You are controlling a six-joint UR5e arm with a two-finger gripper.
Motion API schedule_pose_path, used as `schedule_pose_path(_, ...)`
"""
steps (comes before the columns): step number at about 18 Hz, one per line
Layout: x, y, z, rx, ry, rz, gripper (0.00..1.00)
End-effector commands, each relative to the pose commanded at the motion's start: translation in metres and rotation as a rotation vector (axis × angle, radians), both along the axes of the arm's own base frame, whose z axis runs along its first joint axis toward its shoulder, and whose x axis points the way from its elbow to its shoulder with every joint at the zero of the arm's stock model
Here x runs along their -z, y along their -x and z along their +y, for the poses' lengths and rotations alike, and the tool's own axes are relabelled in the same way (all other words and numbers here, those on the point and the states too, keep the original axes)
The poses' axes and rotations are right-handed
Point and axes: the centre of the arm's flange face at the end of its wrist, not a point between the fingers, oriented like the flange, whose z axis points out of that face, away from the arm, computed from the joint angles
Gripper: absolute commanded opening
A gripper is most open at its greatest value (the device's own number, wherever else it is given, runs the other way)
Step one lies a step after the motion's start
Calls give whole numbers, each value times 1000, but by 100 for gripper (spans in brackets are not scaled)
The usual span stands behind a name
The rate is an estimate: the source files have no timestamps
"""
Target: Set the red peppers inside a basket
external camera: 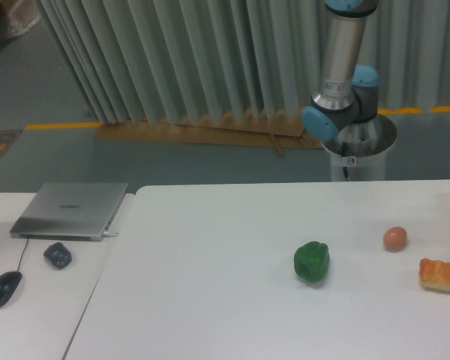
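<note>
Neither the red pepper nor the gripper appears in view, so their relation and the jaw state cannot be told; the table (232, 217) carries a green pepper (311, 262) mid-right, an egg toward its right edge.

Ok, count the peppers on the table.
1: a green pepper right of the table's centre, left of the egg. No red one shows; it may be outside the view.
</note>
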Motion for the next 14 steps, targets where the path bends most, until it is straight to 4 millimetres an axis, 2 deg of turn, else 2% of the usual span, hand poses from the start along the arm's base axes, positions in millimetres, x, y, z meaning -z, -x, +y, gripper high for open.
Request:
schedule_pose_path(1, 5, 3, -4, -6, -2, 1, 60)
schedule_pose_path(3, 9, 6, -5, -4, -3, 0, 63)
schedule_pose_path(7, 17, 9, -3, -3, -21, 5, 79)
schedule_pose_path(9, 17, 9, -2, -3, -26, 5, 80)
schedule_pose_path(10, 17, 9, -2, -3, -28, 5, 84)
schedule_pose_path(14, 17, 9, 0, -1, -35, 4, 91)
